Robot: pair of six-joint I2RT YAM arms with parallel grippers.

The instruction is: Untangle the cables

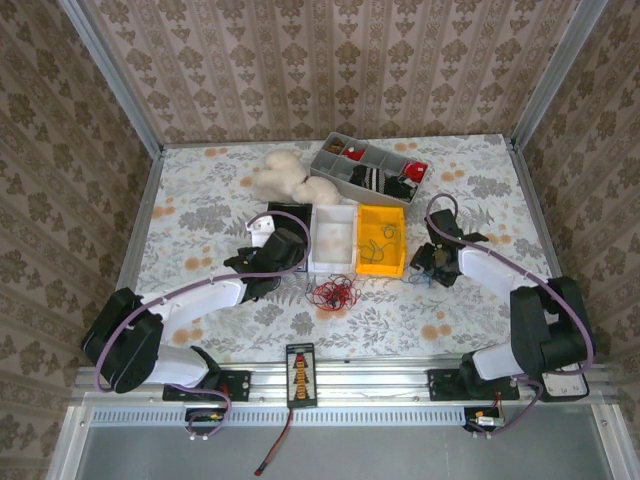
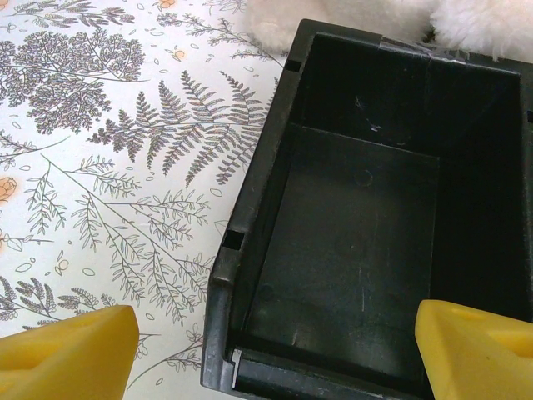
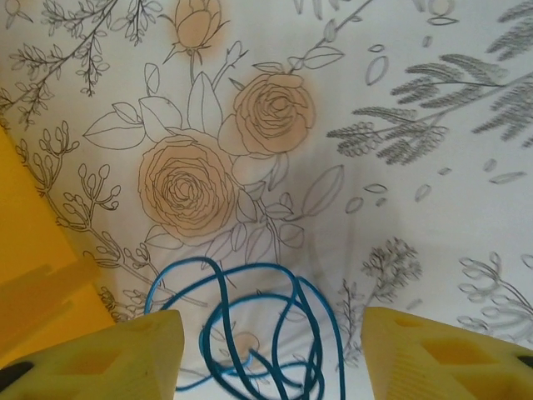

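While both arms reach across the flower-printed desk (image 1: 200, 200), the three cables lie apart from one another. The red cable (image 1: 335, 292) sits as a loose tangle on the desk, just in front of the white bin (image 1: 333, 266). The black cable (image 1: 380, 235) lies coiled inside the yellow bin (image 1: 370, 264), which stands just right of the white one. The blue cable (image 1: 425, 278) rests on the desk beside the yellow bin's right front corner, under the right gripper (image 1: 428, 268).

Right wrist view: the right gripper (image 3: 271, 333) is spread, one yellow fingertip (image 3: 108, 358) on either side of the looped blue cable (image 3: 266, 267). The loops lie between the fingertips and are not pinched by them. The wall of the yellow bin (image 3: 21, 225) fills the left margin.

Left wrist view: the left gripper (image 2: 275, 325) is also spread wide and holds nothing. Its fingertips (image 2: 67, 354) straddle the near left corner of a black bin (image 2: 250, 217), one over the desk and the other over the bin's bare floor. In the overhead view the left gripper (image 1: 283, 243) sits at the near edge of that black bin (image 1: 295, 213), left of the white bin.

Behind the bins lie a white plush toy (image 1: 290, 178) and a grey compartment tray (image 1: 345, 165) with small items whose kind cannot be made out.
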